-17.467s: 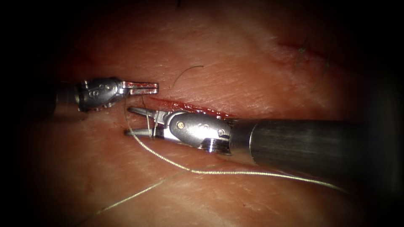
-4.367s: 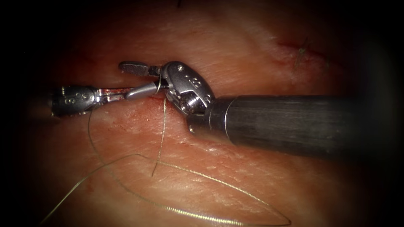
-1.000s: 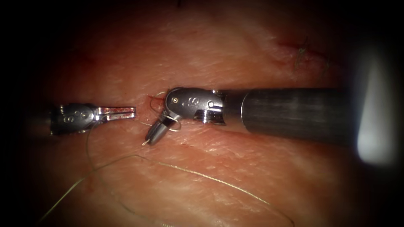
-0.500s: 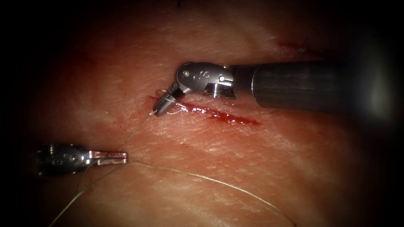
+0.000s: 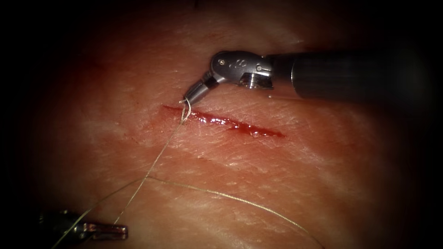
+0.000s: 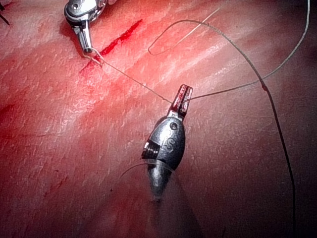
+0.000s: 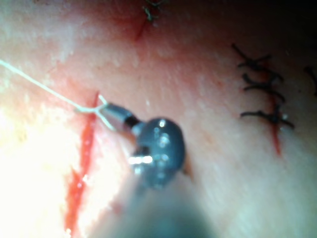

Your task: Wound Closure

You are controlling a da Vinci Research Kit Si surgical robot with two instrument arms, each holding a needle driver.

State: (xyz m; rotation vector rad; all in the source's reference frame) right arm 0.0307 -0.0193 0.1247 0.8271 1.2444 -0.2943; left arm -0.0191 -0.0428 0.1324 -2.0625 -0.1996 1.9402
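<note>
The cut lies red and open across the tissue. Just above its left end, my right tool has its jaws shut on the short end of the thread. From there a pale thread runs taut down and left to my left tool, which is shut on it low on the near side. In the left wrist view, the left tool grips the thread where two strands meet, and the right tool sits at the cut's end. The right wrist view shows the right tool pinching the thread beside the cut.
A slack strand trails across the near tissue to the right, and another runs off low on the left. A long dark loop of thread lies beyond the left tool. Older cuts closed with dark stitches lie further along the tissue.
The left tool has drawn down and left with the thread. The right tool has risen up and right with the short end. The thread between them has pulled taut at the cut's left end.
</note>
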